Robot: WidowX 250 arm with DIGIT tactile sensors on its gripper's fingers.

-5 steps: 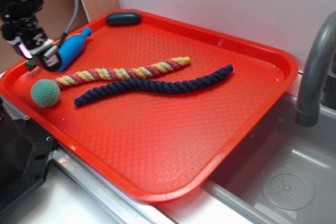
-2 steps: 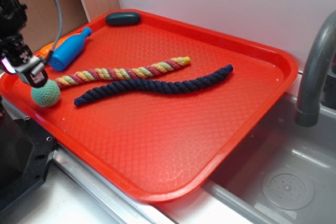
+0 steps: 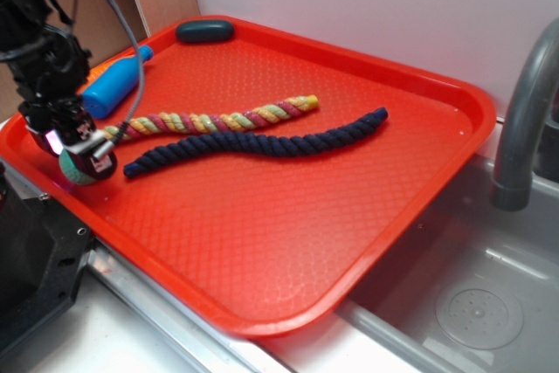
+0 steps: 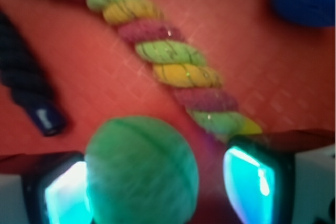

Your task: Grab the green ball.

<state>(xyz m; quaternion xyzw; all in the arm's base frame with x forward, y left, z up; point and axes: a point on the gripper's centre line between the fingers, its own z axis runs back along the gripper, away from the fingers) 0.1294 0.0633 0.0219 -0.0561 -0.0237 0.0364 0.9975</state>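
Down at the near left corner of the red tray (image 3: 288,294) sat the claw (image 3: 87,156), spread apart around the green ball (image 4: 140,171), and what a tight spot that was. From the wrist, both lit pads (image 4: 249,182) flanked the ball: one pad looked to be touching it, the other stood off with a gap. Nothing had clamped; the fingers were parted, the ball resting on the tray between them. In the exterior view the ball was mostly hidden beneath the claw, only a sliver of teal peeking out.

Just beyond the ball lay the near end of the multicoloured rope (image 3: 218,119), its pink, yellow and green twists running away across the tray. Beside it, on the ball's other flank, the dark navy rope (image 3: 262,142) stretched roughly parallel, its tip close to the ball. Farther back from the ball, past the arm, the blue bottle toy (image 3: 112,89) lay on its side near the tray's left rim. Farthest of all, at the tray's back edge, sat the dark green oval object (image 3: 204,31). Off the tray's right side rose the grey faucet (image 3: 524,120) over the sink (image 3: 472,303).
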